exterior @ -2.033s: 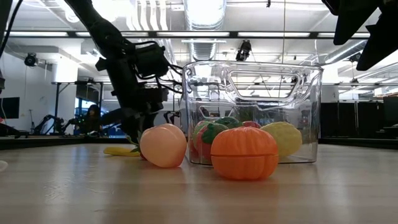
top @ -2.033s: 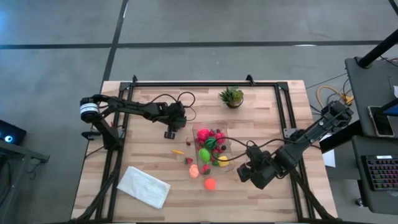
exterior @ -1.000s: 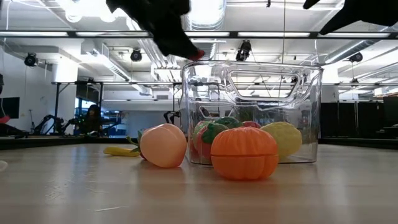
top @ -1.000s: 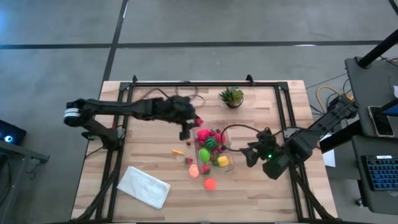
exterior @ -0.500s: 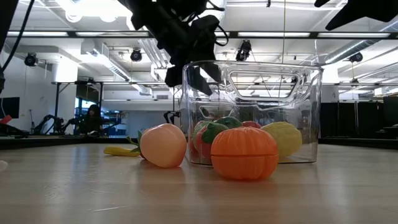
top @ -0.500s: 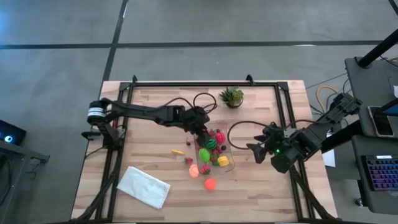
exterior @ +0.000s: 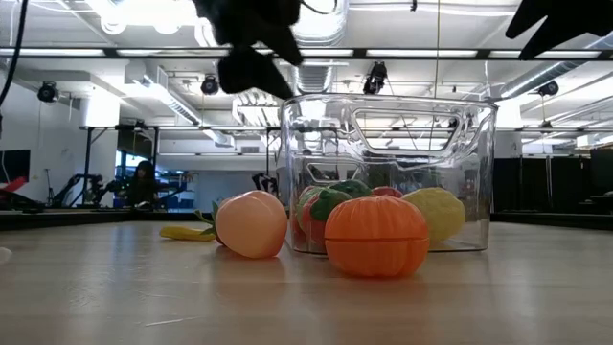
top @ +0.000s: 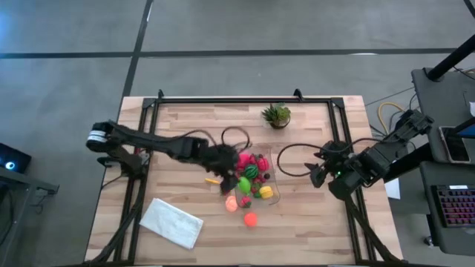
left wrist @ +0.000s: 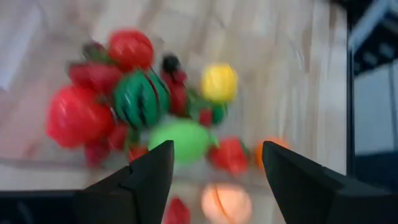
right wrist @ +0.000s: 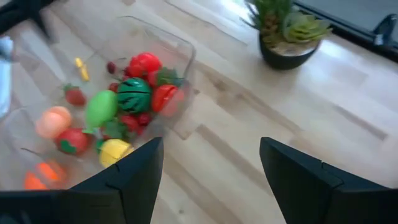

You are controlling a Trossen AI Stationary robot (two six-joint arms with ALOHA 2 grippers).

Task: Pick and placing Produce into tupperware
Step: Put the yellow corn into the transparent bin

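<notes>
Tupperware sits mid-table, packed with produce; a peach and an orange lie outside, just beside it. Left gripper hovers at its edge, fingers apart and empty. Right gripper waits nearby, fingers apart too.

The left arm reaches from the table's nine o'clock side toward its centre, elbow low, its wrist bent downward. The left gripper hangs with its two dark fingers spread apart and nothing between them. The right arm comes in from three o'clock, folded back on itself. The right gripper points toward nine o'clock, its fingers parted and holding nothing.
</notes>
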